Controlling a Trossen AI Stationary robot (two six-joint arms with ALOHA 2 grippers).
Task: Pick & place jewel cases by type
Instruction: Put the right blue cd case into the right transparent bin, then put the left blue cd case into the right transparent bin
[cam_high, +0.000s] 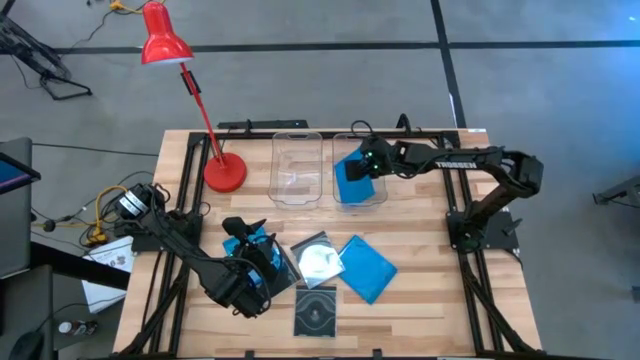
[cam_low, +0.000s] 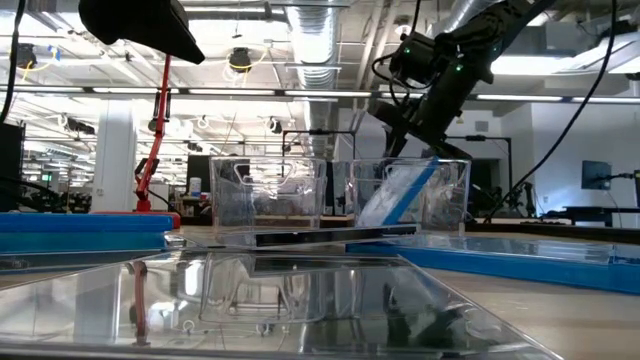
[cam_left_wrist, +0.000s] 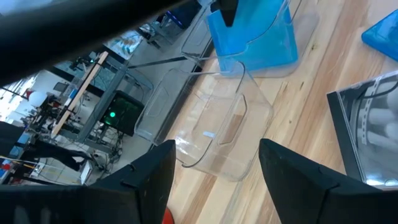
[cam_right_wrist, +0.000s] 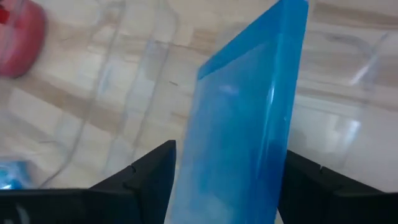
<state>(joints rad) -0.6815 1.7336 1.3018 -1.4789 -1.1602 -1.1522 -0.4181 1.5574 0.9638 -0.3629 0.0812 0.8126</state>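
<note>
Hovering high over the table's near left, the left gripper (cam_high: 262, 262) gapes empty beside a clear jewel case (cam_high: 318, 258); right gripper (cam_high: 362, 166), fingers spread, stands over a tilted blue jewel case (cam_high: 350, 180) inside the right bin (cam_high: 379, 196).

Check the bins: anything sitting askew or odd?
Yes. The blue jewel case in the right-hand bin isn't flat: it leans tilted against the wall under the open right gripper. The other bin looks empty.
</note>
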